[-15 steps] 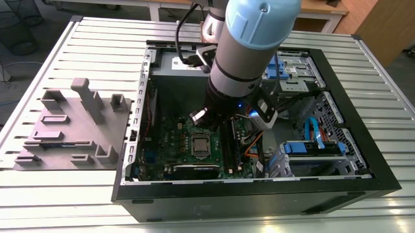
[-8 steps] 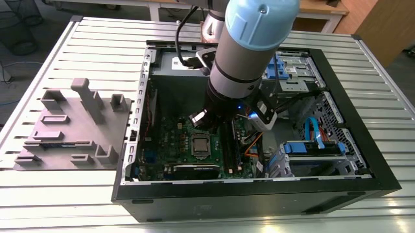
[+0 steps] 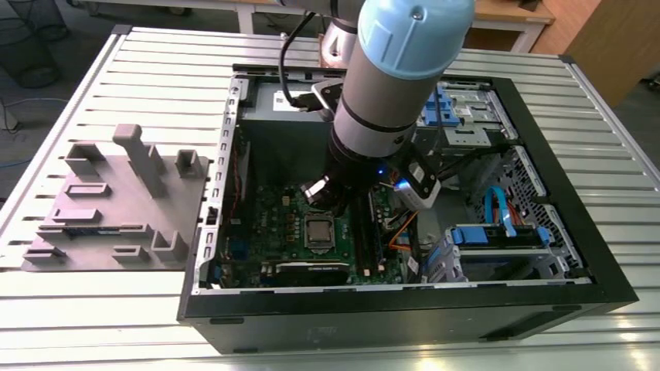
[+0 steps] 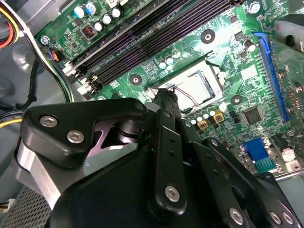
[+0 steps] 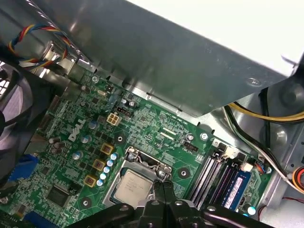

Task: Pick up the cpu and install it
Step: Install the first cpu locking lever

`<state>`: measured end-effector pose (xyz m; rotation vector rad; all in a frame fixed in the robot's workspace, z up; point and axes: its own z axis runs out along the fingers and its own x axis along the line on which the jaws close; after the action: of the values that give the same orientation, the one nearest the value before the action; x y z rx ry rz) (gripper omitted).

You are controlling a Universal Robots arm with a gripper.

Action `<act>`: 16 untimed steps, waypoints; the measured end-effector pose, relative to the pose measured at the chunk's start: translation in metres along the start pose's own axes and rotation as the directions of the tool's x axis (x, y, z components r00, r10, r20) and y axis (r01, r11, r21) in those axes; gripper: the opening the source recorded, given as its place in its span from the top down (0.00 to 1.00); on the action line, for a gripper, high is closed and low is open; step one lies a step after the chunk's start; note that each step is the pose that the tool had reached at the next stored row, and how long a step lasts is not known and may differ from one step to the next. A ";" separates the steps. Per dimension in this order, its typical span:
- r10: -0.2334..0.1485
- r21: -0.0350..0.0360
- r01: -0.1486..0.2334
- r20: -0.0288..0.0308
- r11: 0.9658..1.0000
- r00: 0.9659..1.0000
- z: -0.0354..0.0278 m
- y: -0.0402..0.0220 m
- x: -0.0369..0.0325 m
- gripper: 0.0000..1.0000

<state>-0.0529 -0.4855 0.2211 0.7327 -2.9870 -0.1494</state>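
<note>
Sitting in the motherboard socket (image 5: 137, 183) at lower centre, the cpu (image 5: 134, 186) looks placed; the claw (image 5: 164, 186) hovers above, fingers together, empty.

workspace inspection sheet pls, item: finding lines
surface: ribbed pale metal table carrying an open black computer case.
job's things: small square silvery cpu lying in the socket on the green motherboard.
clutter: grey moulded tray on the exterior view's left.
grippers: black gripper just above the socket; fingers together, holding nothing.
cables: yellow and black bundle; blue cables.
surroundings: wooden furniture behind.
</note>
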 end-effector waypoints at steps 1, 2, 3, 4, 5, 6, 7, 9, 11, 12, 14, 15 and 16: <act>0.000 0.000 0.000 0.000 1.000 1.000 0.0000 0.0000 0.0000 0.89; 0.000 0.000 0.000 0.000 1.000 1.000 0.0003 -0.0001 0.0000 0.89; 0.000 0.000 0.000 0.000 1.000 1.000 0.0015 -0.0004 0.0001 0.89; 0.000 0.000 0.000 0.000 1.000 1.000 0.0029 -0.0009 0.0003 0.89; 0.000 0.000 0.000 0.000 1.000 1.000 0.0045 -0.0014 0.0004 0.89; 0.000 0.000 0.000 0.000 1.000 1.000 0.0062 -0.0020 0.0005 0.89; 0.000 0.000 0.000 0.000 1.000 1.000 0.0080 -0.0026 0.0007 0.89; 0.000 0.000 0.000 0.000 1.000 1.000 0.0113 -0.0039 0.0010 0.89; 0.000 0.000 0.000 0.000 1.000 1.000 0.0135 -0.0055 0.0015 0.89; 0.000 0.000 0.000 0.000 1.000 1.000 0.0144 -0.0063 0.0019 0.89; 0.000 0.000 0.000 0.000 1.000 1.000 0.0154 -0.0068 0.0022 0.89; 0.000 0.000 0.000 0.000 1.000 1.000 0.0154 -0.0068 0.0021 0.89; 0.000 0.000 0.000 0.000 1.000 1.000 0.0154 -0.0069 0.0021 0.89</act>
<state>-0.0529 -0.4914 0.2052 0.7327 -2.9870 -0.1492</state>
